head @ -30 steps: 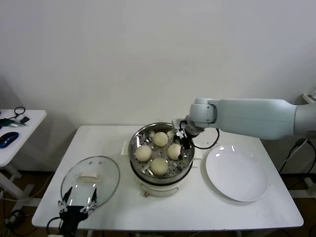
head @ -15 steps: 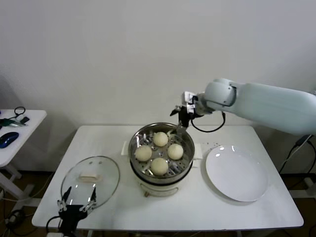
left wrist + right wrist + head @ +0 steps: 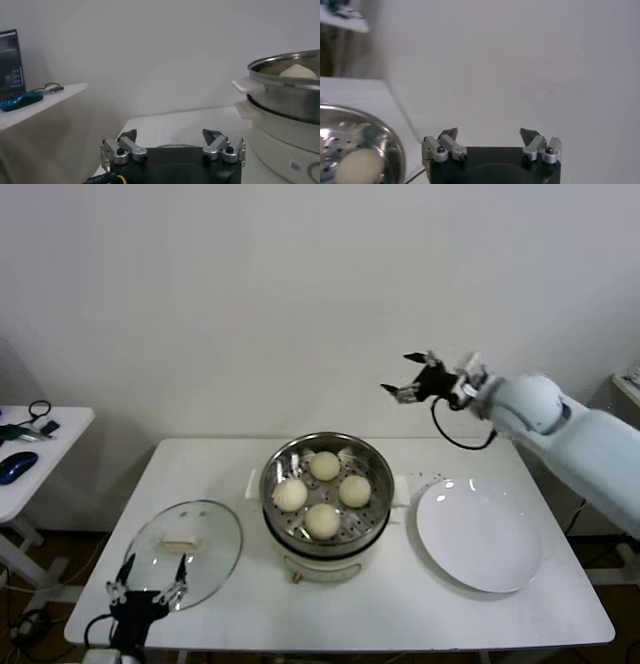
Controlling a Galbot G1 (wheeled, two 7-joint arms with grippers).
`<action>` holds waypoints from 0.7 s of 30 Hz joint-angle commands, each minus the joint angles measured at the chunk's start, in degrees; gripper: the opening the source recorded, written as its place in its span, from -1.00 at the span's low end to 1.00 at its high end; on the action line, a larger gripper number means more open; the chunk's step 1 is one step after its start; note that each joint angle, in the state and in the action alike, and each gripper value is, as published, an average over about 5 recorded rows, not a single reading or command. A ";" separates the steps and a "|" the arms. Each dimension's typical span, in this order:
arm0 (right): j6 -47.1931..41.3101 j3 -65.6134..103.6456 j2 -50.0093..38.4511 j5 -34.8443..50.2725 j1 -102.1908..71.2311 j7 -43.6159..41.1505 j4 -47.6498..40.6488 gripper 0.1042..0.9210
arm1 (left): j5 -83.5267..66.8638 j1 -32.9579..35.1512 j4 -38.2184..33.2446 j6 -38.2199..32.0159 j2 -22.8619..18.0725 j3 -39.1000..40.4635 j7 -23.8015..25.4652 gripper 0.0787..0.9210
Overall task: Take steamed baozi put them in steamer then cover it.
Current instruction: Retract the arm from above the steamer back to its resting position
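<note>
Several cream-white steamed baozi (image 3: 325, 466) lie on the perforated tray inside the steel steamer (image 3: 266, 484) at the table's middle. The steamer stands uncovered. Its glass lid (image 3: 215, 534) lies flat on the table to the left. My right gripper (image 3: 415, 376) is raised high, behind and to the right of the steamer, open and empty. In the right wrist view that gripper (image 3: 490, 134) faces the wall, with the steamer (image 3: 385, 145) and one baozi (image 3: 357, 165) below it. My left gripper (image 3: 145, 592) waits open at the table's front left edge, beside the lid. In the left wrist view the left gripper (image 3: 172, 135) looks across the table, the steamer (image 3: 290, 100) off to one side.
An empty white plate (image 3: 478, 534) lies right of the steamer. A small side table (image 3: 60, 424) with a mouse and cables stands at the far left. The white wall is close behind the table.
My right gripper has lifted out of the steamer and swung up and to the right, empty. The baozi stay in the steamer. My left gripper has drifted slightly left and higher.
</note>
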 commanded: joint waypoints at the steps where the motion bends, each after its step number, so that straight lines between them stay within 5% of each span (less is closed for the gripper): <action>1: 17.47 60.98 -1.36 -7.74 -66.10 5.07 6.11 0.76 | -0.28 -0.36 -0.25 0.05 0.13 -0.13 -0.28 0.77; 13: 34.22 71.79 18.12 -10.02 -87.91 1.90 5.02 0.76 | 4.36 -1.84 0.83 -2.73 1.11 -0.56 -5.22 0.77; 21: 36.85 68.57 25.35 -11.19 -90.22 3.63 3.61 0.76 | 28.39 -1.58 2.98 -5.67 3.85 -0.87 -18.47 0.77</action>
